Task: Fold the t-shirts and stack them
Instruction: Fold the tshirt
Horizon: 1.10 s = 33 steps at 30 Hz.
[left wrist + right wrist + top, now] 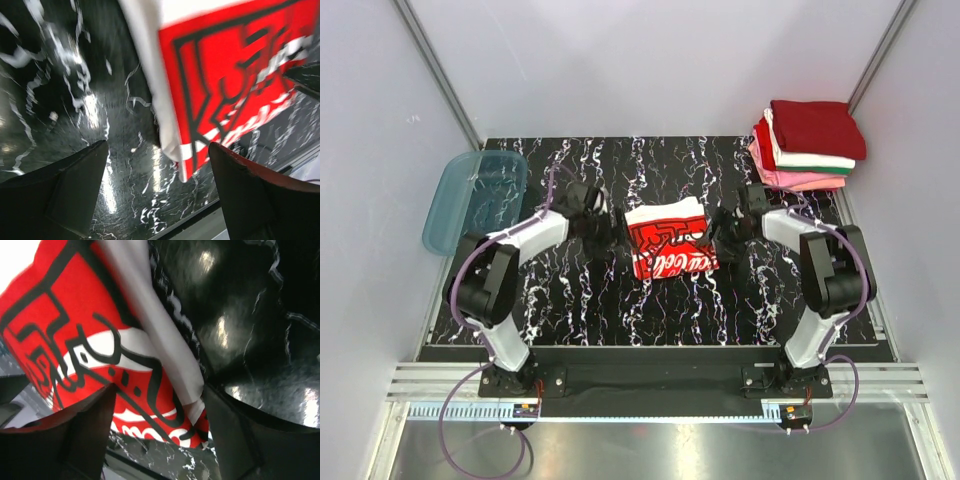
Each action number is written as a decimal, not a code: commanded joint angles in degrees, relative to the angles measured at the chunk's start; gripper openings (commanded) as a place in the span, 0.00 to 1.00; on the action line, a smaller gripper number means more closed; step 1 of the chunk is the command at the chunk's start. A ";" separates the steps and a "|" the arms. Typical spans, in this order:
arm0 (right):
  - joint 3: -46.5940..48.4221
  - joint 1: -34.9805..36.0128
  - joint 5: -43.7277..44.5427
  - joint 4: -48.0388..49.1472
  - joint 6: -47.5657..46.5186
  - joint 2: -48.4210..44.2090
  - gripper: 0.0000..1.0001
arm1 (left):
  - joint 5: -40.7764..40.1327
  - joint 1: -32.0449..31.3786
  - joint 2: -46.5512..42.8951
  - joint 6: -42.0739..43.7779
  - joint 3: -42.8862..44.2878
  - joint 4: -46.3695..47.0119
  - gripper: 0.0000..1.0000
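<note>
Broadly, the table point(570, 300) is carrying everything. A teal tub point(475, 195) is sitting at its 10 o'clock corner. A stack point(810, 145) of folded tees is resting at the 1 o'clock corner, dark red on top with white and pink layers showing beneath.

The printed tee point(670, 240) is lying at the table's centre, well apart from the stack. It is gathered into a compact rectangle, with white cloth at its 12 o'clock end and the red print facing up toward 6 o'clock.

The left jaws are hanging just beside the tee's 9 o'clock edge and the right jaws just beside its 3 o'clock edge. In the left wrist view the jaws are standing wide apart, with only a corner of the tee's white edge reaching into the gap and nothing pinched. In the right wrist view the jaws are likewise spread wide, with the folded edge running down between them and nothing gripped.

The task is looking far along: several tees are lying folded and stacked, and this one seems folded or nearly so. What is remaining, I judge, is perhaps a last tidy fold and then carrying it to the stack at 1 o'clock.
</note>
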 commanded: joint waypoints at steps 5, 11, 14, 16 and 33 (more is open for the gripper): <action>-13.48 2.11 -1.80 10.04 2.70 -8.01 0.63 | 5.52 -6.75 3.56 -5.15 -6.73 17.60 0.80; -22.27 4.13 -0.23 9.26 3.58 -14.67 0.36 | 4.56 -11.06 2.43 -6.74 -14.88 19.37 0.41; -27.81 5.19 1.62 4.87 5.68 -23.08 0.35 | 2.55 -13.26 -5.11 -9.72 -23.83 19.03 0.41; -30.63 6.15 2.24 0.85 8.05 -28.99 0.37 | 1.22 -15.45 -12.58 -11.22 -27.29 15.97 0.46; -15.18 5.11 15.42 -6.49 0.78 -30.97 0.76 | -7.93 -10.90 -11.94 0.02 -8.51 4.25 0.72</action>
